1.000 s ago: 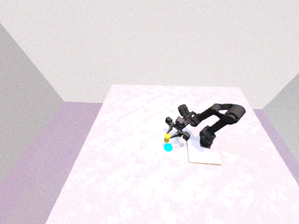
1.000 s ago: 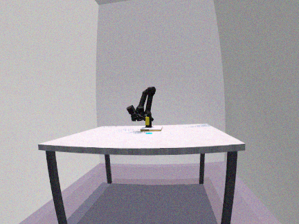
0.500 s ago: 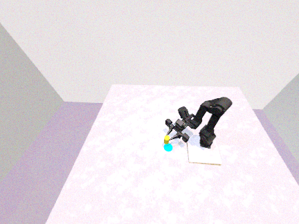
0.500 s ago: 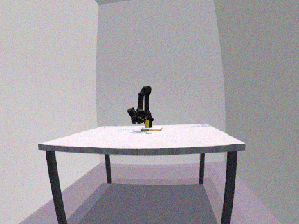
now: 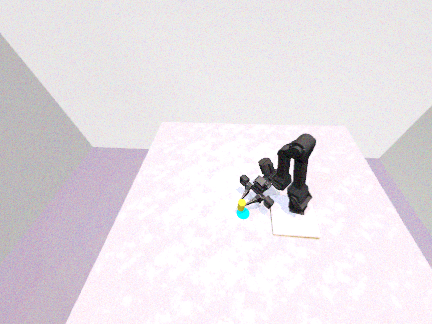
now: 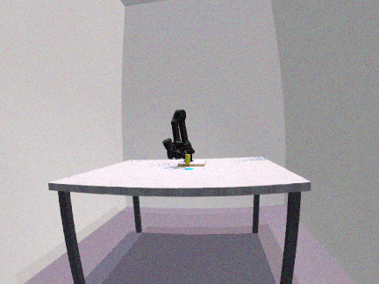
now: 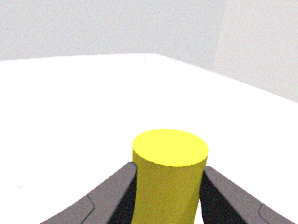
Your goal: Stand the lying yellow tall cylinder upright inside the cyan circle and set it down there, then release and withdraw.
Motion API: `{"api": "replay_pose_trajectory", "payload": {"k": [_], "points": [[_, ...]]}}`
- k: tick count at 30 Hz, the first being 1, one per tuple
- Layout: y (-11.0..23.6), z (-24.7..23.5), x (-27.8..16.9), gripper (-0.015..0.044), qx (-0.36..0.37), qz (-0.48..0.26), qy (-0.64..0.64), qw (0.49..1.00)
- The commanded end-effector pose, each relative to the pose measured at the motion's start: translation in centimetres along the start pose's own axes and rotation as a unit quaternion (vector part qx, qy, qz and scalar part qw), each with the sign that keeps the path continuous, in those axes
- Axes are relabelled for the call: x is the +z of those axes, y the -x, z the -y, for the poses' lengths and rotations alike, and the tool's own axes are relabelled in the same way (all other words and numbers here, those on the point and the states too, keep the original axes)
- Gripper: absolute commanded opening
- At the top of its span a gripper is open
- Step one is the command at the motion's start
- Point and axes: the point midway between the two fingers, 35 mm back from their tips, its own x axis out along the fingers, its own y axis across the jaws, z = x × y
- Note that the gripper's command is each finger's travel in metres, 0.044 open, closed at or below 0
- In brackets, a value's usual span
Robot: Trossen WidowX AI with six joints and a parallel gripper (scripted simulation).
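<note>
The cylinder [image 5: 241,205] [image 6: 188,159] [image 7: 169,187] is upright between the two fingers of the gripper [image 5: 244,202] [image 6: 188,158] [image 7: 168,173], which is closed on it, one finger against each side. In the wrist view its round top faces the camera and rises above the fingertips, while its lower part runs out of the bottom of the frame, so its foot cannot be seen there. The fingers come in from the lower left and lower right of that view and meet the sides of the cylinder a little below its top rim. In the top view the cylinder's lower end overlaps the far edge of the circle [image 5: 243,215] [image 6: 189,169], most of which shows below it. In the exterior view a strip of pale surface shows between the cylinder's bottom and the circle, with the cylinder higher in the frame; whether its foot touches the table [image 5: 175,250] [image 6: 175,192] [image 7: 75,110] cannot be told for certain. The arm [image 5: 300,172] [image 6: 176,131] bends high over its base plate [image 5: 295,229] [image 6: 199,165] and then comes down to the gripper. The plate lies near the circle, apart from it, to its right in the top view.
</note>
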Motion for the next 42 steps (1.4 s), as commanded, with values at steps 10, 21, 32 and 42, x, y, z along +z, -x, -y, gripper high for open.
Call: {"api": "replay_pose_trajectory", "payload": {"k": [10, 21, 32, 42], "points": [[-0.1, -1.3, -1.0, 0.0105, -0.001, -0.001, 0.002, 1.000], [0.0, -2.0, -2.7, 0.0105, -0.002, -0.005, -0.030, 1.000], [0.0, -2.0, -2.9, 0.0105, -0.002, -0.006, -0.033, 0.999], [0.0, -2.0, -2.9, 0.0341, -0.002, -0.006, -0.033, 0.999]]}}
